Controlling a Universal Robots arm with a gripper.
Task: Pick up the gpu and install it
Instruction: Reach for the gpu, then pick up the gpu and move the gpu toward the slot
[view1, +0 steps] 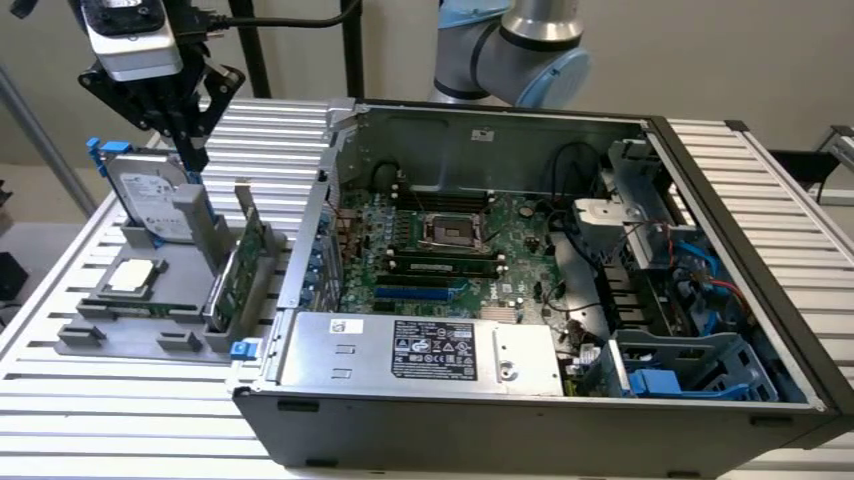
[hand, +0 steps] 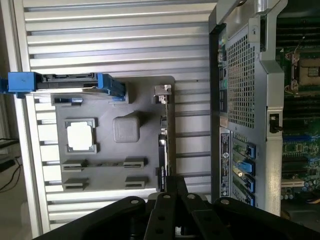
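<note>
While my pincer hangs pinched shut, holding nothing, above the grey tray, the gpu stands on edge in a slot along the tray's edge nearest the open computer case, apart from my fingertips.

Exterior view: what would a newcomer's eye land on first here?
First comes the open computer case, which takes up the middle and the exterior view's right, with its green motherboard laid bare. Next, on the exterior view's left, is the gray holder, with the gpu and the hard drive standing on edge in it. The black gripper hangs just above them, jaws shut and holding nothing.
</note>
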